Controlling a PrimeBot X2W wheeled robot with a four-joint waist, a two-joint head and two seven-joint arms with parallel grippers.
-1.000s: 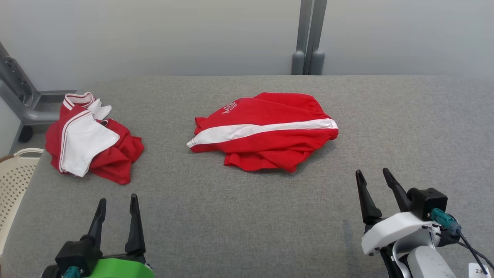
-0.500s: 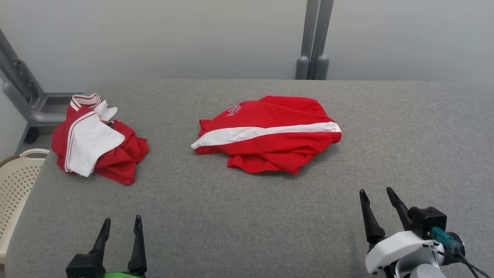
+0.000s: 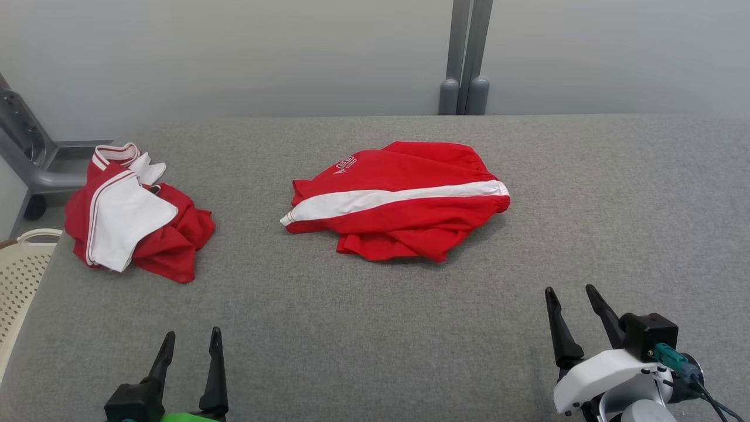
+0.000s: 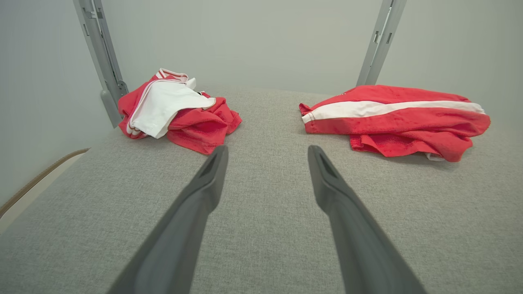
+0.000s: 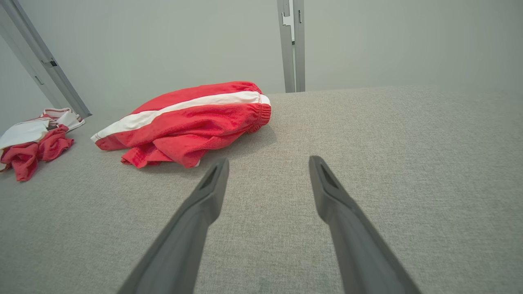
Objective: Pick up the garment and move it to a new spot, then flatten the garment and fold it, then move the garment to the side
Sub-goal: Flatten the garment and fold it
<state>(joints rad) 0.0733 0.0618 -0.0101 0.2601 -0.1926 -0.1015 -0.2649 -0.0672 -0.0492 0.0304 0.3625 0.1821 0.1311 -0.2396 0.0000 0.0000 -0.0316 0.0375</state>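
Observation:
A bunched red garment with a white stripe lies at the middle of the grey table; the wrist views show it too. A second garment, red and white and crumpled, lies near the table's left edge. My left gripper stands open low at the front left, well short of both garments, its fingers holding nothing. My right gripper stands open at the front right, away from the bunched garment, nothing between its fingers.
A cream perforated basket sits beyond the table's left edge. A grey metal frame stands at the back left and a grey post behind the table's far edge. A pale wall runs behind.
Both grippers have dropped back toward the near edge of the table, the left more than the right. The camera has shifted slightly. The garments lie as before.

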